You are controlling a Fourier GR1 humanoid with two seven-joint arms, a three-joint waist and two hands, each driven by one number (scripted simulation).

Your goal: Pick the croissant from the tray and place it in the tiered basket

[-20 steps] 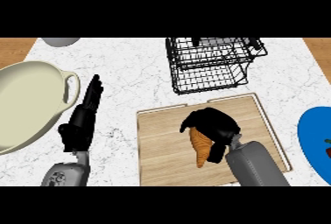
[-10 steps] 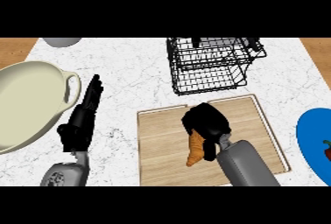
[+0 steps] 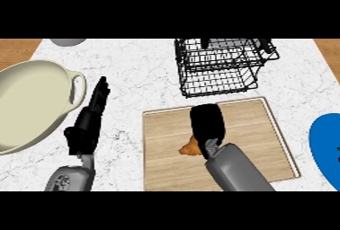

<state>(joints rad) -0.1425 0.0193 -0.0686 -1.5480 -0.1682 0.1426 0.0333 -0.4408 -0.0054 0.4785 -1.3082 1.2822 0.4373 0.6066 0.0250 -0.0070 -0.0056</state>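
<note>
The right hand (image 3: 207,123) lies over the croissant (image 3: 190,148) near the middle of the wooden tray (image 3: 259,130). Its black fingers bend down around the croissant, so most of the roll is hidden. Only a golden-brown tip pokes out on the hand's left side. The hand covers it like this, I think, to get hold of it before lifting.

The tray is flat, pale wood with a thin raised edge. The tiered basket (image 3: 222,67) stands just past the tray's far edge, close by, so the carry should be short. It is made of thin black wire with open gaps.

The left hand (image 3: 90,121) rests on the white marbled counter (image 3: 139,67), fingers straight and pressed together. Beside it, at the counter's left edge, sits a smooth cream-coloured dish (image 3: 30,108) with a loop handle.
</note>
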